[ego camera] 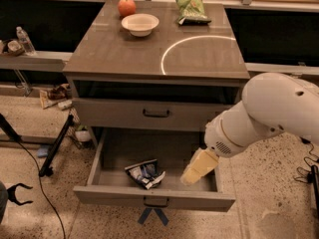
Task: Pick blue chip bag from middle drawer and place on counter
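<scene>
**Operator:** Report the gripper position.

**Arm:** My gripper point(195, 169) is hanging over the right part of the middle drawer point(109, 193), which is standing pulled out toward the camera. The gripper is pointing down and to the left, with its tip low inside the drawer near the front wall. My white forearm point(259, 118) is reaching in from the right, above the drawer's right side.

**Operator:** Report the gripper state.

**Arm:** I cannot tell whether it is released or clenched. It is sitting apart from the bag and is not touching it.

**Operator:** Locate the task item.

**Arm:** The blue chip bag point(145, 174) is lying flat and crumpled on the drawer floor. It is resting a little left of centre, close to the front wall and just behind the dark handle point(155, 201). It is lying to the left of my gripper, near but separate.

**Operator:** Report its orientation.

**Arm:** Its long axis is running roughly across the drawer's width, slightly skewed to the front wall. One end is pointing toward the left wall and the other toward my gripper. I cannot tell which end is the opening.

**Operator:** Report the placement surface.

**Arm:** The counter point(199, 66) is carrying a white bowl point(140, 24), an apple point(126, 7) and a green chip bag point(192, 9) along its far edge. A white arc point(172, 49) is marking its right half. The upper drawer front point(114, 114) is sitting shut.
</scene>
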`<state>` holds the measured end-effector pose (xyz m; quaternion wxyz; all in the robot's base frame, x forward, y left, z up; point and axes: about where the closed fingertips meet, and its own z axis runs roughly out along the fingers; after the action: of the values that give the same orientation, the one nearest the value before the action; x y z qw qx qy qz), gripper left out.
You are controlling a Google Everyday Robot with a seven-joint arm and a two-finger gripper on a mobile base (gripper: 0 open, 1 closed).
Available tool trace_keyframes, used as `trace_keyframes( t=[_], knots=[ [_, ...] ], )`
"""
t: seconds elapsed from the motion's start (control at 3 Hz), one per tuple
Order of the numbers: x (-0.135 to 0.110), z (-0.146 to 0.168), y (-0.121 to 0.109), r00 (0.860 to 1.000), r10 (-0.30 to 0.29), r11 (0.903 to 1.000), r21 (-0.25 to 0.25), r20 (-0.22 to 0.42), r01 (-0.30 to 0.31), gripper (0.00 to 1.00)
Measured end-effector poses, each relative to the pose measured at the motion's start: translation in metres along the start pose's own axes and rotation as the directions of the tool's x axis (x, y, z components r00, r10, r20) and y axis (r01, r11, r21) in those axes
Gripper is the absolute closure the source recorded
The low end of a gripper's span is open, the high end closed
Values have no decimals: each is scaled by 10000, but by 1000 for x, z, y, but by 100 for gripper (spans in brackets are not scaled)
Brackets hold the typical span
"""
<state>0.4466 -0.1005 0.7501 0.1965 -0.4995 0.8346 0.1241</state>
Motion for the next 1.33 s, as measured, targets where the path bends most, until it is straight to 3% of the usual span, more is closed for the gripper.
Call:
trace_keyframes(
  t=[0.33,0.67,1.0,1.33],
  knots=[
    [0,0,0,10000,-1,10000,0,0,1,0],
    [-5,12,3,9995,-62,9992,-384,304,74,0],
    [-5,65,3,9990,289,9940,-1067,330,-252,0],
    [1,167,1,9879,1551,9740,-1677,35,-1523,0]
  ],
)
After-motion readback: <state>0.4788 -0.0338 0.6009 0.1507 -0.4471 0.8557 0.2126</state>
